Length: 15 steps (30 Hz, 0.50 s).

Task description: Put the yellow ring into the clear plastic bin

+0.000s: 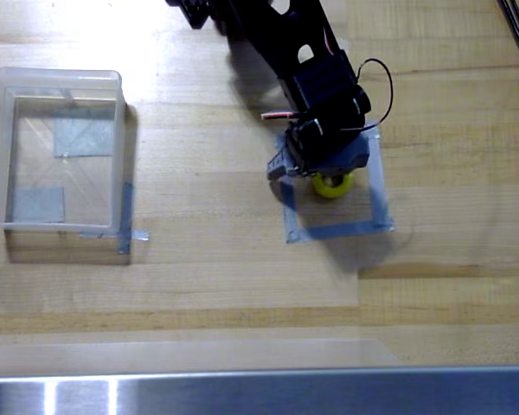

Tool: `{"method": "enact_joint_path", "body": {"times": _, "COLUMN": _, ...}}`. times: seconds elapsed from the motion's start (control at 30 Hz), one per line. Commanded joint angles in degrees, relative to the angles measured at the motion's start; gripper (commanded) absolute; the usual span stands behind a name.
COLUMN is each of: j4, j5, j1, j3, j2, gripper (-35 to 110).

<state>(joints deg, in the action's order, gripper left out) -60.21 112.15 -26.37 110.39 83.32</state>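
Overhead view: bright, warm lighting. Glare washes out the wooden table [242, 285] along the upper left edge. The arm [277, 39] and the clear plastic bin [56, 78] cast soft shadows. The metal strip [259, 393] at the bottom reflects light. Overall focus is slightly soft.

The pincer [327, 177] hides the top of the yellow ring [333, 187].

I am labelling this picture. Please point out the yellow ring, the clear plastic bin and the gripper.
yellow ring [333, 186]: overhead view, visible lower rim.
clear plastic bin [59, 78]: overhead view, top rim.
gripper [322, 175]: overhead view, fingertips above the ring.
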Motion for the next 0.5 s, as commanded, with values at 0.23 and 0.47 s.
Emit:
{"method": "enact_joint_path", "body": {"times": 0.23, "j4": 6.06, "j5": 0.26, "j1": -0.44, "j3": 4.57, "j2": 2.81, "gripper": 33}}
{"method": "enact_joint_path", "body": {"times": 0.47, "j4": 8.26, "j5": 0.0, "j1": -0.7, "j3": 6.5, "j2": 2.9, "gripper": 26}}
